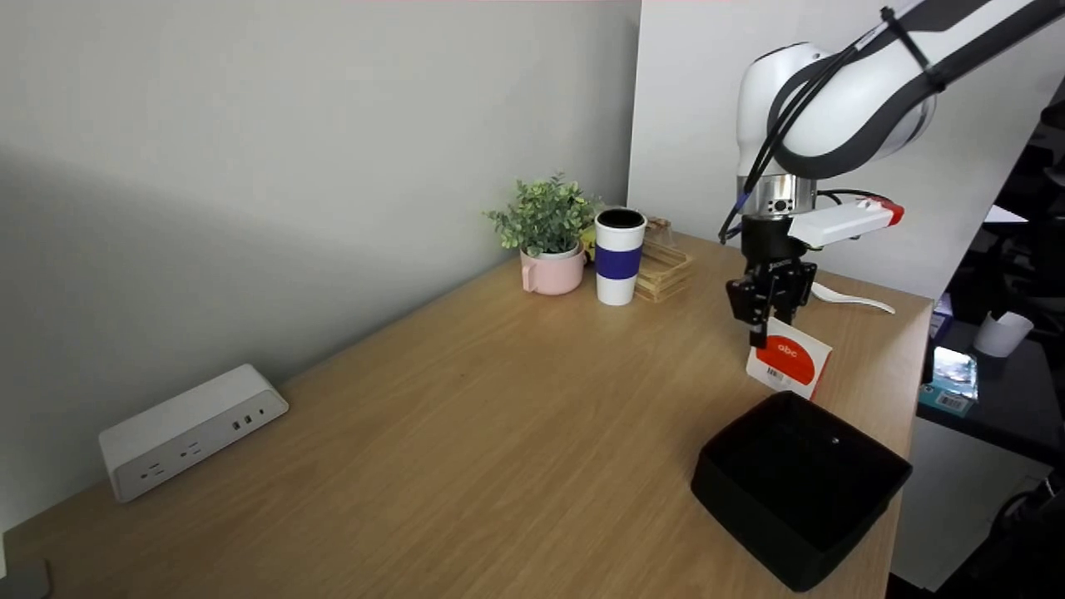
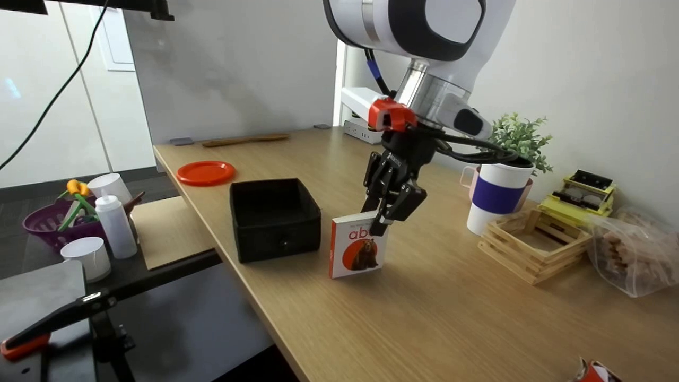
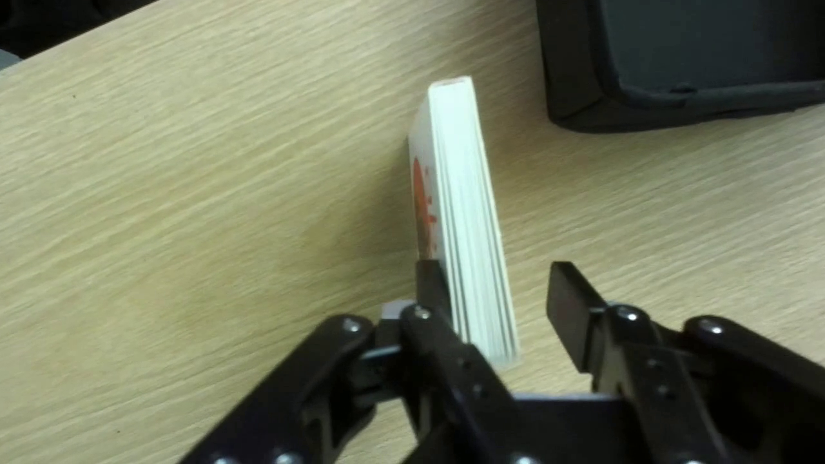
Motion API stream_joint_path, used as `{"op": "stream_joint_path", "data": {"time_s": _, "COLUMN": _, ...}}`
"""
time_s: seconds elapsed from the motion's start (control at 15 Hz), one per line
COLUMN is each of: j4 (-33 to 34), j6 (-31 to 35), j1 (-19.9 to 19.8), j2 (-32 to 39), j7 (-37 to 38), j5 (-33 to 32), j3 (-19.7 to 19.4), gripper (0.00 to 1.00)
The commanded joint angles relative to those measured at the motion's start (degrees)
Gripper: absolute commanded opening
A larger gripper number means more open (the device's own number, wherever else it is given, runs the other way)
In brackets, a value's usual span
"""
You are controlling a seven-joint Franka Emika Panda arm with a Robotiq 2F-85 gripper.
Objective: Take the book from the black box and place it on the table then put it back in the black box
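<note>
The book (image 2: 360, 244), white with a red-orange shape, stands upright on its edge on the wood-grain table (image 1: 499, 433). Close beside it, and apart from it, is the black box (image 1: 799, 491), its visible inside bare. My gripper (image 3: 499, 285) reaches down over the book's top edge, one finger on each side. In the wrist view the left finger (image 3: 430, 280) lies against or very near the cover. A clear gap shows between the book's pages and the right finger (image 3: 570, 316), so the jaws stand open around it. The lower part of the book is out of sight in the wrist view.
Behind the gripper are a white-and-blue cup (image 1: 617, 262), a potted plant (image 1: 553, 270) and a wooden crate (image 2: 530, 249). A white spoon (image 1: 853, 299) lies near the arm. Beyond the box is a red plate (image 2: 206, 173). The table's edge (image 2: 249, 297) runs close to the box.
</note>
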Motion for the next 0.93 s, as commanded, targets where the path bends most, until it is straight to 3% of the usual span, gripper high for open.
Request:
{"op": "stream_joint_path", "data": {"time_s": 0.0, "j4": 1.6, "j6": -1.8, "j1": -0.5, "j2": 0.8, "j7": -1.3, "j5": 1.2, "j3": 0.4, "gripper": 0.16}}
{"op": "stream_joint_path", "data": {"time_s": 0.13, "j4": 1.5, "j6": -1.9, "j1": -0.5, "j2": 0.5, "j7": -1.0, "j5": 1.4, "j3": 0.5, "gripper": 0.02}}
{"op": "stream_joint_path", "data": {"time_s": 0.53, "j4": -3.8, "j6": 0.1, "j1": 0.4, "j2": -5.2, "j7": 1.9, "j5": 2.8, "j3": 0.3, "gripper": 0.04}}
{"op": "stream_joint_path", "data": {"time_s": 0.87, "j4": -8.3, "j6": 0.7, "j1": 2.2, "j2": -12.1, "j7": 9.1, "j5": 0.8, "j3": -0.6, "gripper": 0.04}}
